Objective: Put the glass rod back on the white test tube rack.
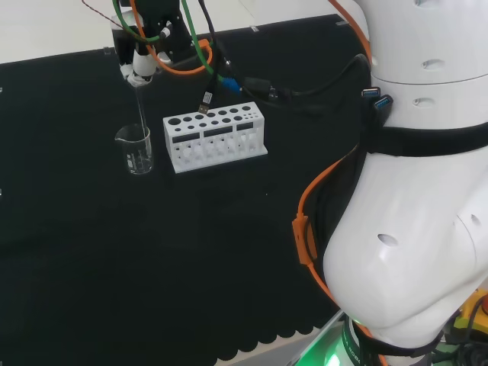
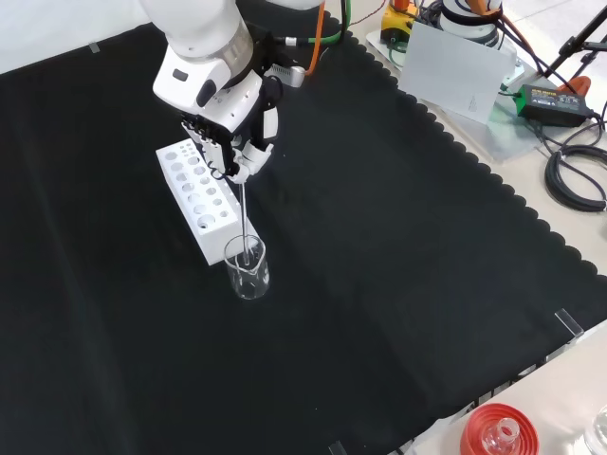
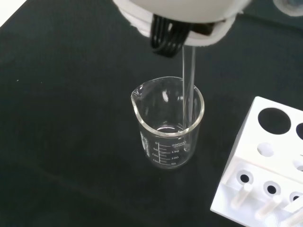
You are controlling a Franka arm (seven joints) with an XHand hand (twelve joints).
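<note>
From behind the arm, the hand pinches the top of the glass rod, which hangs down into a small glass beaker just left of the white test tube rack. Bare black cloth spreads wide toward the near edge.

From the front, the rod stands nearly upright in the beaker, at the rack's near end; open cloth lies to the right.

At the wrist, the rod's lower end sits inside the beaker, which looks otherwise empty; the rack is just beside it.
</note>
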